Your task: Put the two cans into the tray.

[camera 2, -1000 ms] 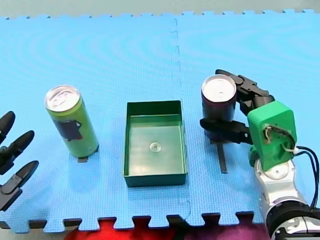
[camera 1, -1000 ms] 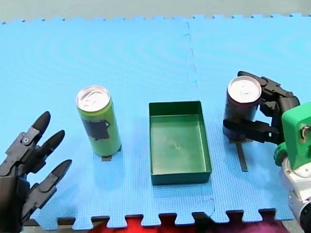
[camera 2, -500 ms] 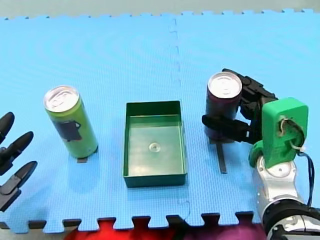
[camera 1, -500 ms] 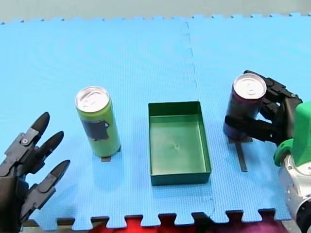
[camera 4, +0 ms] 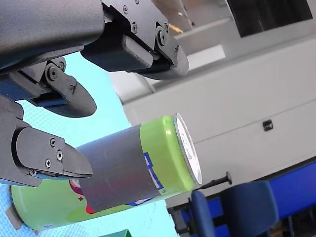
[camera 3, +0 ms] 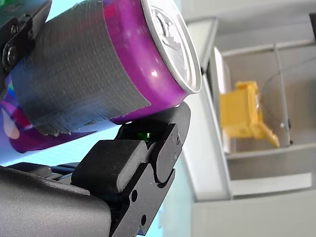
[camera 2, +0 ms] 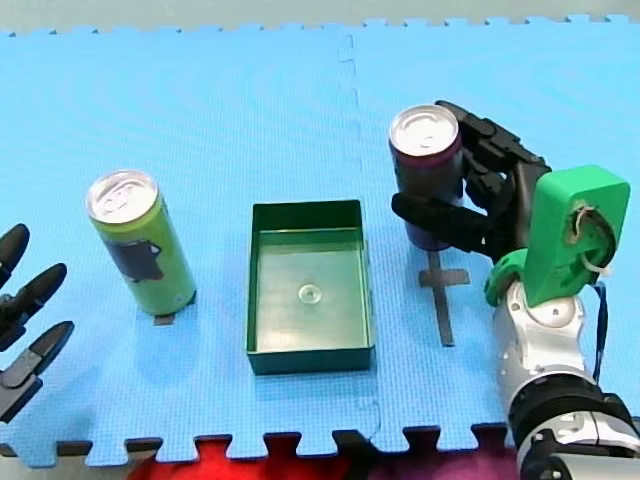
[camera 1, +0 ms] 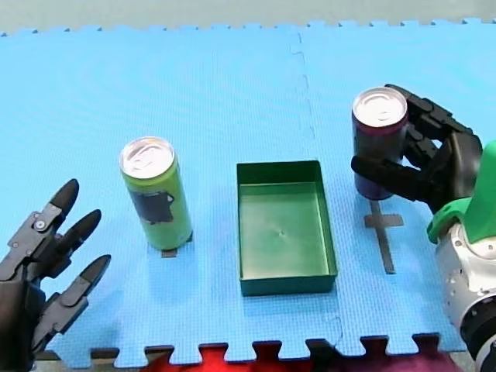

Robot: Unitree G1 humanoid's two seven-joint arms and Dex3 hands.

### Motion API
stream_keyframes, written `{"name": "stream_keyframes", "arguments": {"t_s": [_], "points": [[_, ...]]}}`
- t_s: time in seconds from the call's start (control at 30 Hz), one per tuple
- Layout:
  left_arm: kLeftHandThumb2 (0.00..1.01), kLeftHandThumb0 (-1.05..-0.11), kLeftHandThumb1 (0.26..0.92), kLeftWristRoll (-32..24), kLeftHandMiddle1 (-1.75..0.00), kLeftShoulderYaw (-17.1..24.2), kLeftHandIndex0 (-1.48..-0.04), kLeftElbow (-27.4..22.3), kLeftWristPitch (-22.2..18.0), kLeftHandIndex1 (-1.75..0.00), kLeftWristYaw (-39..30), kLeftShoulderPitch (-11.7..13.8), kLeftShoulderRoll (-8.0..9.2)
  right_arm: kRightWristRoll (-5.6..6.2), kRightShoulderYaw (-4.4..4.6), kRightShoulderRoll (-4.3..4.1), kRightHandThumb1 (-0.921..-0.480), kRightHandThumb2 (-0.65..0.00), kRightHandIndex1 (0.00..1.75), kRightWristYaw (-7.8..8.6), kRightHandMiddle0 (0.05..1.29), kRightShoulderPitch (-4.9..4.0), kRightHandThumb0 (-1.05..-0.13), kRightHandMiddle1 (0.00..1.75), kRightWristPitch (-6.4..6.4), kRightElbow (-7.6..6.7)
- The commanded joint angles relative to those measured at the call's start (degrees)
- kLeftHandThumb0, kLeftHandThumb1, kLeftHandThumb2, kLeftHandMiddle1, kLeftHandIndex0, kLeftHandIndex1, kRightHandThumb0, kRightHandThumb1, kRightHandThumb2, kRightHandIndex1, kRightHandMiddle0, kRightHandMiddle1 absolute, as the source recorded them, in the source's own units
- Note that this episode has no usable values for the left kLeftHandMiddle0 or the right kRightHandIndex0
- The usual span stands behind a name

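A purple can [camera 1: 378, 139] with a silver top is held upright by my right hand [camera 1: 403, 159], clear of the mat, to the right of the green tray [camera 1: 287, 285]. In the first wrist view, dark fingers [camera 3: 128, 163] press against the purple can [camera 3: 108, 64] and its grey tape band. A green can [camera 1: 157, 194] stands upright on the mat, left of the tray. My left hand [camera 1: 54, 263] is at the lower left, apart from the green can and holding nothing. In the second wrist view the green can [camera 4: 133, 173] shows beyond dark fingertips [camera 4: 54, 153].
The tray's inside holds nothing. A grey tape cross [camera 1: 384, 225] lies on the blue foam mat [camera 1: 217, 93] below the lifted purple can. Another tape mark [camera 1: 169, 252] shows at the green can's foot. The mat's toothed front edge [camera 1: 256, 353] runs near me.
My right hand has lifted the purple can off its tape mark and carried it up and slightly toward the tray. The left hand and green can have stayed put.
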Motion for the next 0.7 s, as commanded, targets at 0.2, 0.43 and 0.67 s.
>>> {"name": "stream_keyframes", "arguments": {"t_s": [0.2, 0.43, 0.67], "points": [[0.16, -1.048, 0.921, -0.93, 0.0, 0.0, -0.43, 0.82, 0.31, 0.0, -0.81, -0.73, 0.3, -0.43, 0.87, 0.53, -0.779, 0.0, 0.0, -0.24, 1.24, -0.36, -0.349, 0.0, -1.15, -1.62], [0.15, -1.048, 0.921, -0.95, 0.0, 0.09, -0.43, 2.01, -0.9, 0.0, -1.15, -1.28, 0.07, -1.48, 1.96, 0.56, -0.775, 0.0, 0.0, -0.59, 1.24, -0.59, -0.356, 0.0, -1.63, -2.07], [0.15, -1.048, 0.921, -0.89, 0.0, 0.13, -0.44, 3.09, -1.62, 0.0, -1.2, -1.85, 0.12, -1.42, 2.33, 1.07, -0.771, 0.0, 0.0, -0.53, 1.25, -0.49, -0.362, 0.0, -1.79, -2.63]]}}
